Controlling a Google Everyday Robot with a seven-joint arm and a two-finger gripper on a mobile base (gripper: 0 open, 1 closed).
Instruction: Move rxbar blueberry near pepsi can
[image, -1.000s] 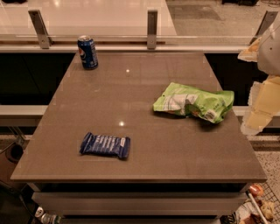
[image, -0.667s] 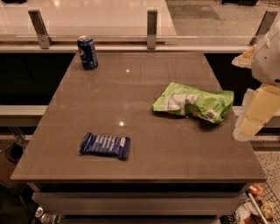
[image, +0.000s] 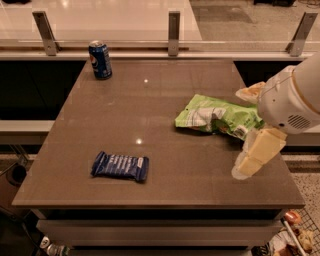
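gripper (image: 247, 165): I'm seeing it hanging over the table (image: 150, 115) at right
rxbar blueberry (image: 120, 166): lying well left of it
pepsi can (image: 100, 60): standing far back-left

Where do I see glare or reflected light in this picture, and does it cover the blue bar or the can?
Camera view: the light is warm; two small glare spots lie on the table, one just behind the rxbar blueberry, neither covering it or the pepsi can; the floor behind shines pale; the gripper hangs over the table's right front, near the green bag.
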